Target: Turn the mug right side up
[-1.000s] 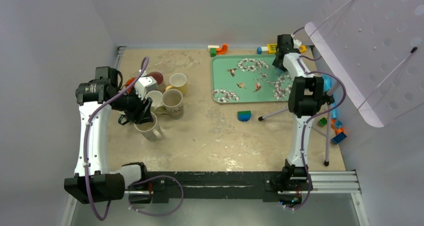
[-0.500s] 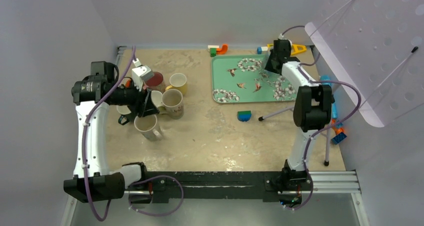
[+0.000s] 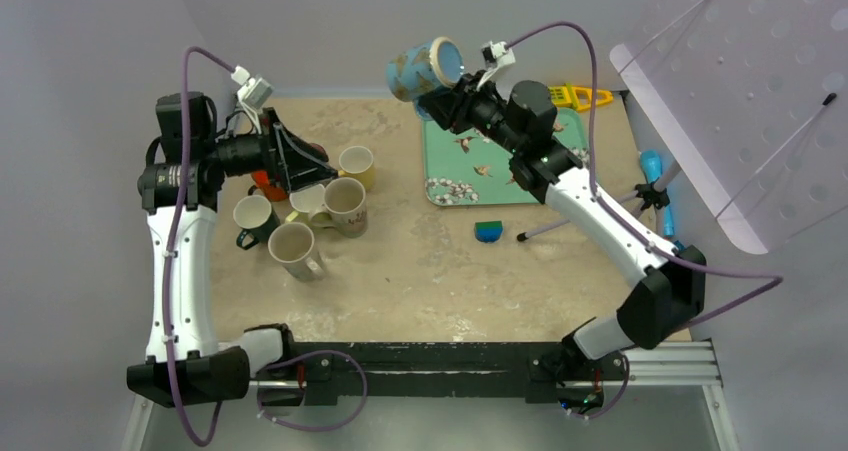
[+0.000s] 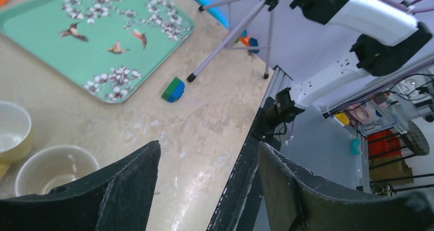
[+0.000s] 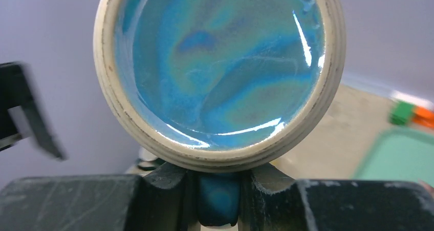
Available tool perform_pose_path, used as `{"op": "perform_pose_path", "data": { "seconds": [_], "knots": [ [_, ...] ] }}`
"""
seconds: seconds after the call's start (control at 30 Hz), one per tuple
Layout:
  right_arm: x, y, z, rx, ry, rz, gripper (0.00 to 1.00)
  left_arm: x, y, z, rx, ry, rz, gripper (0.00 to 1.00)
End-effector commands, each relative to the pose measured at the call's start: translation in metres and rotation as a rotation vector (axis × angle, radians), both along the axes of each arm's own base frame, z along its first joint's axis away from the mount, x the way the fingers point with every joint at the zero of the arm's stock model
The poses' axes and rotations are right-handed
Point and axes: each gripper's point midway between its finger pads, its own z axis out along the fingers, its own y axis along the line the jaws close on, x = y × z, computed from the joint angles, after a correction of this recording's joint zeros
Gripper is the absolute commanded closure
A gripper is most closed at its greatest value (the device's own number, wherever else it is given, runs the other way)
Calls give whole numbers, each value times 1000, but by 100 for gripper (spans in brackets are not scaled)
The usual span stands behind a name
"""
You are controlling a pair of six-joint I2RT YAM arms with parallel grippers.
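Bright even light, soft shadows, white glare streaks on the mug [image 5: 220,72] glaze (right wrist view), blurred background there, left wrist view sharp, fingers [image 4: 128,190] dark

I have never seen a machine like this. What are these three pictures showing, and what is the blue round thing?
Two robot arms stand at the table's near edge. The top picture looks down from above; the other two come from cameras on each wrist. The right arm's tool holds a glazed blue ceramic mug in the air by its handle, lying sideways. The blue round thing is that mug's underside, seen by the right wrist camera. The left arm's tool is open and empty above a group of cream mugs. A green tray with birds and flowers lies on the sandy table.
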Motion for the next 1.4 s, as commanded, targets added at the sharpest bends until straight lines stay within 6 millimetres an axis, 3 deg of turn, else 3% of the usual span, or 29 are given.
{"op": "perform_pose_path", "data": {
  "seconds": [0.0, 0.1, 0.23, 0.57, 0.77, 0.9, 0.97, 1.03, 1.07, 1.1, 1.17, 1.2, 1.23, 1.3, 1.37],
  "knots": [
    [-116, 23, 160, 307, -468, 287, 100, -29, -14, 66, -147, -130, -118, 25],
    [-163, 37, 172, 363, -531, 420, 100, -37, -16, 86, -155, -162, -122, 25],
    [-189, 45, 181, 407, -548, 497, 100, -43, -18, 109, -164, -209, -109, 24],
    [-216, 63, 186, 427, -551, 580, 100, -53, -24, 144, -248, -255, -141, 23],
    [-229, 85, 181, 444, -530, 663, 100, -40, -27, 147, -307, -202, -111, 29],
    [-228, 106, 166, 435, -477, 714, 100, -37, -29, 152, -350, -181, -120, 47],
    [-220, 112, 156, 418, -444, 696, 100, -41, -30, 155, -362, -203, -136, 66],
    [-212, 116, 148, 386, -437, 666, 100, -45, -30, 152, -348, -199, -153, 98],
    [-208, 117, 144, 361, -431, 655, 100, -46, -30, 148, -331, -192, -162, 100],
    [-202, 117, 139, 332, -417, 626, 97, -45, -30, 141, -311, -171, -158, 100],
    [-184, 114, 120, 236, -370, 537, 54, -38, -27, 120, -249, -119, -85, 100],
    [-173, 110, 109, 186, -343, 474, 36, -32, -23, 106, -168, -149, -3, 100],
    [-163, 102, 100, 147, -315, 404, 23, -20, -16, 93, -20, -292, 75, 100],
    [-145, 82, 80, 74, -266, 267, 15, -15, -9, 65, 191, -370, 119, 100],
    [-130, 56, 63, 6, -222, 132, 13, -11, -6, 37, 295, -356, 113, 100]
  ]
}}
